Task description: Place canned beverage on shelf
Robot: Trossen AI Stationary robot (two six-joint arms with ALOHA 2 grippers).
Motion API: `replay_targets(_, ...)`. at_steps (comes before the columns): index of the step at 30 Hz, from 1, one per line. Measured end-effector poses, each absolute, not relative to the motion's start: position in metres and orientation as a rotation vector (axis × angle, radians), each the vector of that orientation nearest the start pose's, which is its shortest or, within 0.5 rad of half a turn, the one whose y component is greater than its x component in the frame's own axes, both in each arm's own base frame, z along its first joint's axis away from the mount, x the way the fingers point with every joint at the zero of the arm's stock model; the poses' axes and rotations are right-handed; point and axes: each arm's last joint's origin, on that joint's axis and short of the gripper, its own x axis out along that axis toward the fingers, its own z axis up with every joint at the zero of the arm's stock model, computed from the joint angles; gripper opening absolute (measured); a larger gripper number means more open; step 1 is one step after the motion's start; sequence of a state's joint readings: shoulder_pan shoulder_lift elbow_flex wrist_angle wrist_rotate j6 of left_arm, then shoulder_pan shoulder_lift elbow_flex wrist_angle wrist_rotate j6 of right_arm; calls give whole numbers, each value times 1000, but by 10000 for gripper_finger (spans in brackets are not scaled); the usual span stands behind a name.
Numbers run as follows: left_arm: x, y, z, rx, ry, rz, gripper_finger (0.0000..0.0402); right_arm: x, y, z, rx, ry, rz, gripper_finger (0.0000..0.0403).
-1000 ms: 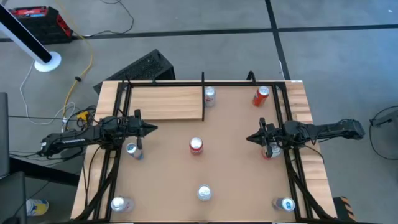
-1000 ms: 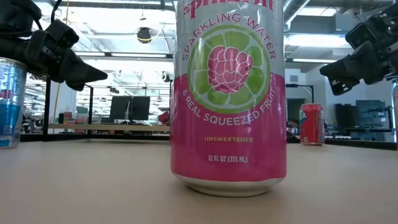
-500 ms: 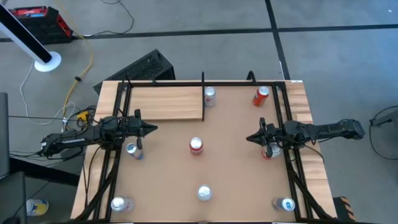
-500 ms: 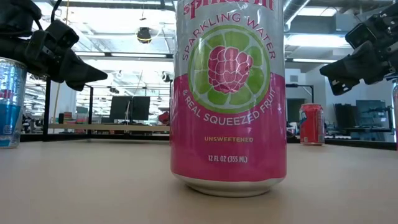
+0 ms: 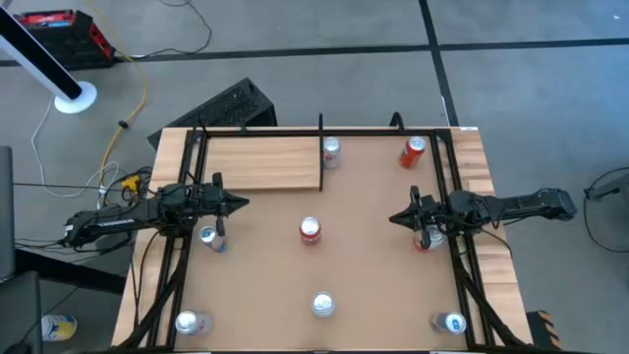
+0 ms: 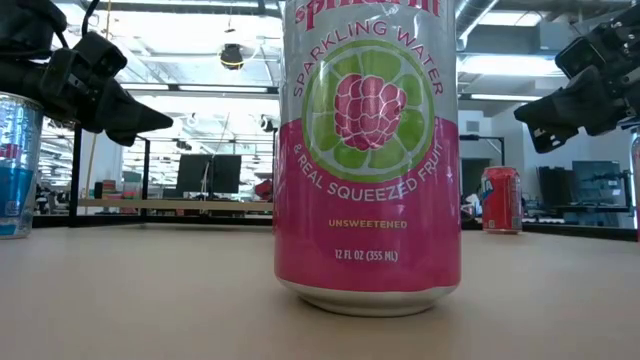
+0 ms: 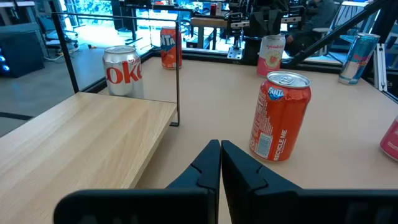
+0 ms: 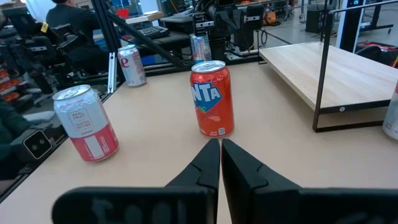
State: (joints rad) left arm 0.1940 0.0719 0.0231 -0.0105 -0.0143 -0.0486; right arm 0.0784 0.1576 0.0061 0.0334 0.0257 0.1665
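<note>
The shelf [image 5: 263, 162], a pale wood board with black rails, lies at the table's far left. An orange Fanta can [image 5: 310, 230] stands upright mid-table, between the two arms. My left gripper [image 5: 240, 204] hovers left of it, shut and empty, with the can [image 7: 280, 116] ahead of its tips [image 7: 220, 144] and the shelf [image 7: 81, 140] beside them. My right gripper [image 5: 394, 218] hovers right of the can, also shut and empty, facing the same can [image 8: 212, 106] past its tips [image 8: 220, 143]. Neither gripper touches a can.
A silver Diet Coke can [image 5: 331, 150] stands beside the shelf's right rail, and a red can [image 5: 413, 150] at the far right. A pink sparkling-water can [image 6: 367, 150] stands near the front edge. Other cans stand under each arm and at both front corners.
</note>
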Motion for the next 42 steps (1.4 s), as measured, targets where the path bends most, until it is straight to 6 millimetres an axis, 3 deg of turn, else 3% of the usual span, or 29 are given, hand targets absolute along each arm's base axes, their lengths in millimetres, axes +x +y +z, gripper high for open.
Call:
replay_targets(26,99,20,165,-53,54,210,0,106,8,156,160,122,43,43)
replay_targets(35,99,20,165,141,73,209,0,106,8,156,160,122,43,43)
replay_targets(37,99,20,165,94,66,201,0,106,8,156,161,117,42,43)
replay_targets(42,99,19,170,-207,-15,170,0,107,7,165,196,31,33,43)
